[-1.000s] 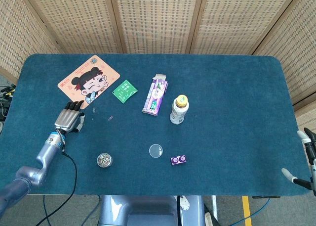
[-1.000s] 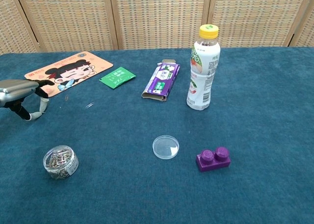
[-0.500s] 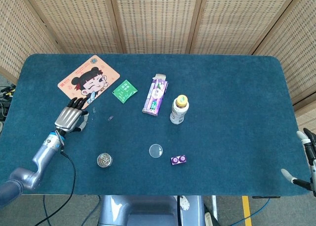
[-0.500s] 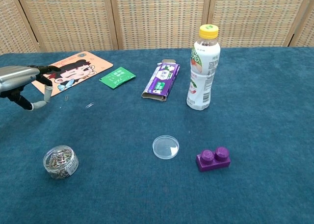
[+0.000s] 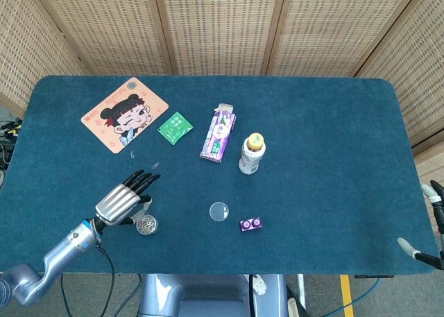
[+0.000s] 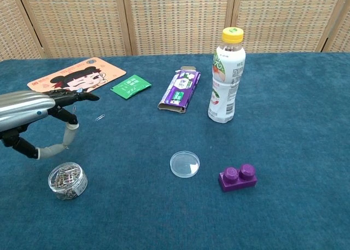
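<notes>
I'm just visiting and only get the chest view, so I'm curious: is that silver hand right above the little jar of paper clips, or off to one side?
Observer: Off to one side. In the head view the left hand lies to the upper left of the jar of paper clips, with its thumb and index finger reaching down toward the jar's rim. I cannot tell whether they touch.
Visitor: Is there a second hand anywhere?
Observer: Yes. The head view shows the right hand past the right edge of the table, fingers apart, holding nothing, far from every object.
</notes>
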